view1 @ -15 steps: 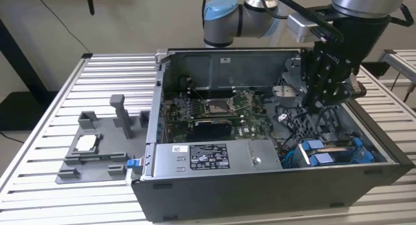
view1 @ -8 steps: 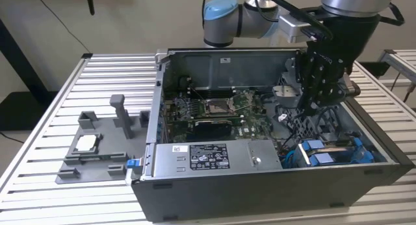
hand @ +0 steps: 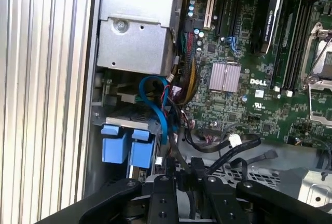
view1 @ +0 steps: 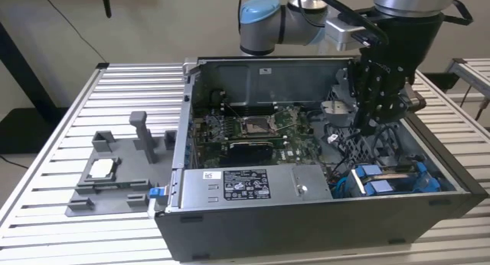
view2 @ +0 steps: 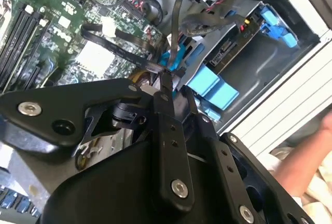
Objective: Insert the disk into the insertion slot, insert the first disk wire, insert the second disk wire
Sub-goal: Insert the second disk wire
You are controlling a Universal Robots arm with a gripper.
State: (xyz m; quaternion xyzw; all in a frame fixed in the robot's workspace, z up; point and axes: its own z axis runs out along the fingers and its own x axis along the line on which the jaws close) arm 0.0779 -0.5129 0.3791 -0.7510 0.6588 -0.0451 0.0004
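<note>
A silver aluminium table of long parallel ribbed slats [view1: 61, 139] carries two things. A dark grey, open-sided metal computer case [view1: 306, 230] stands on it toward the exterior view's right. Just beside the case, on the exterior view's left, lies a flat grey plastic fixture with upright posts [view1: 115, 190].

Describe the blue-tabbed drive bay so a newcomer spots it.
Find the open dark grey computer case on the slatted metal table. In its near corner, at the exterior view's right of the long grey metal box, sits the grey metal drive bay. Its blue plastic tabs set it apart.
</note>
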